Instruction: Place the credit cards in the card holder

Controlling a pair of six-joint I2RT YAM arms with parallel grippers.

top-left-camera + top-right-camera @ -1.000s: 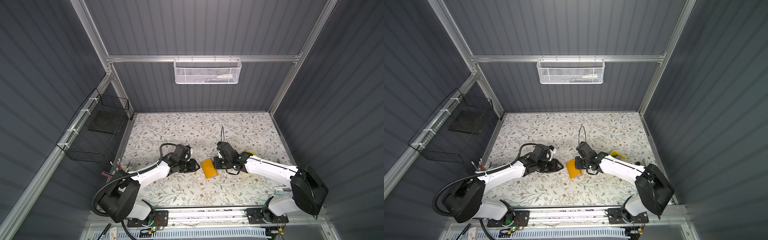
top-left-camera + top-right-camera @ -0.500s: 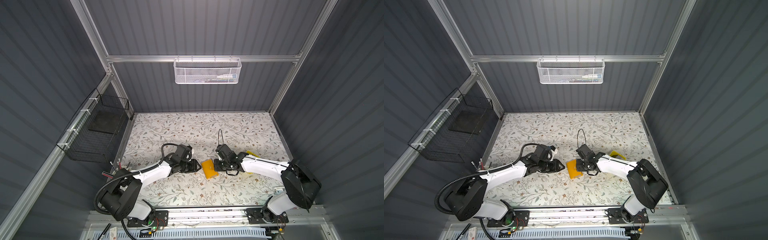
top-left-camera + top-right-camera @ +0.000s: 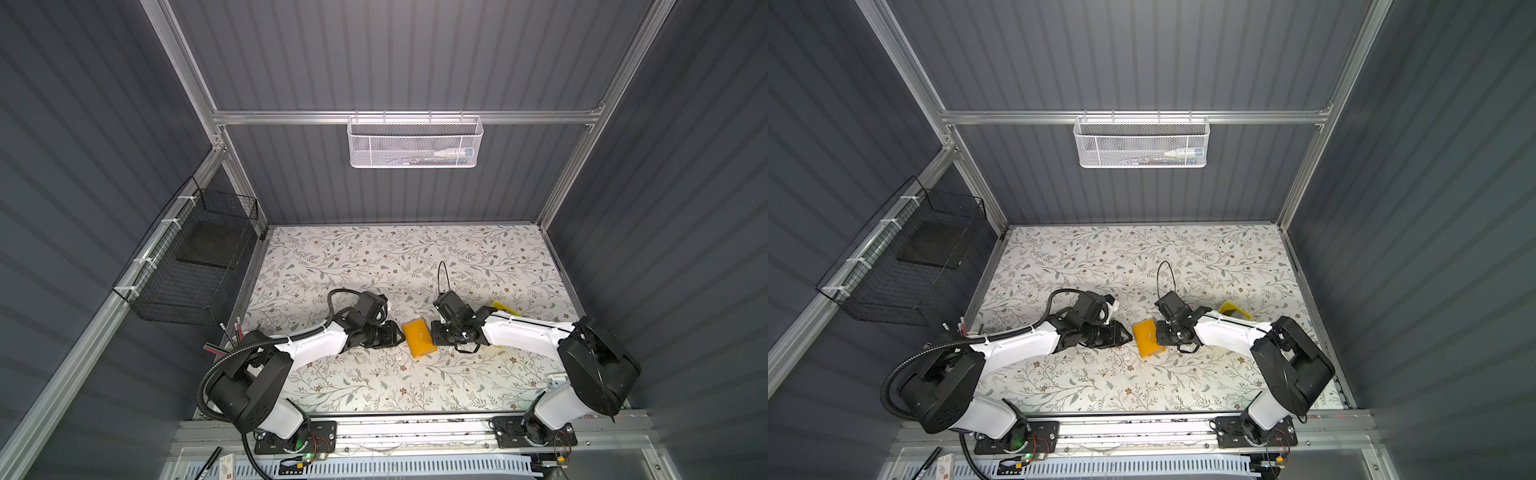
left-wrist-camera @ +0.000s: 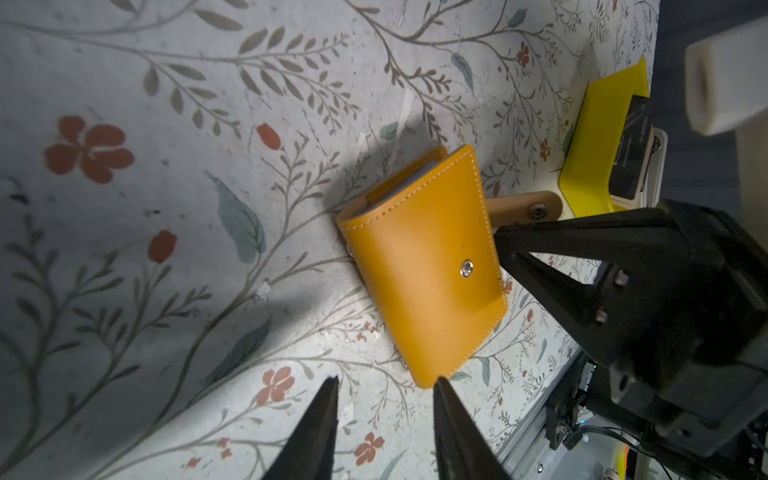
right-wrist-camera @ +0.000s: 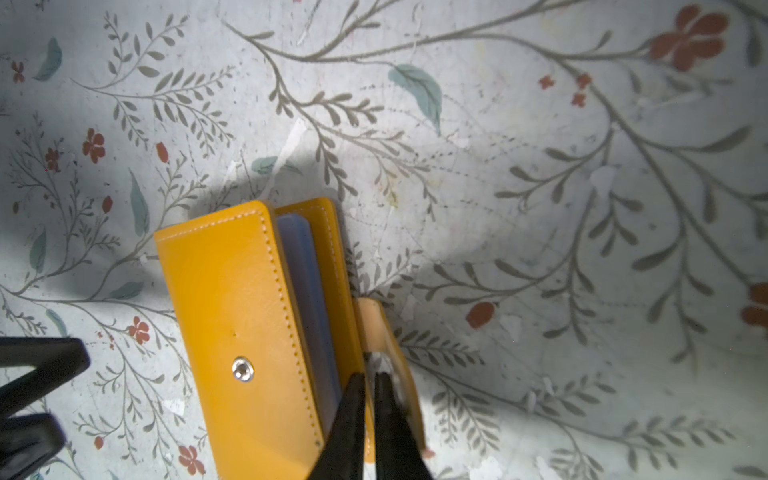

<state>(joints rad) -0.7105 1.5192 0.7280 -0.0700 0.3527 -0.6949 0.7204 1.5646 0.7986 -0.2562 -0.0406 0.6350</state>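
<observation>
Right gripper (image 5: 370, 374), pinched nearly shut over the snap strap (image 5: 374, 328) of the closed card holder (image 5: 232, 316) lying between both grippers, seems set to unfold it; left gripper (image 4: 386, 380) stands released opposite.

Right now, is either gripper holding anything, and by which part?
Right gripper looks pinched on the card holder's snap strap, near the snap. Left gripper is open, holding nothing.

Bright overhead light, soft shadows, wrist-view edges soft
</observation>
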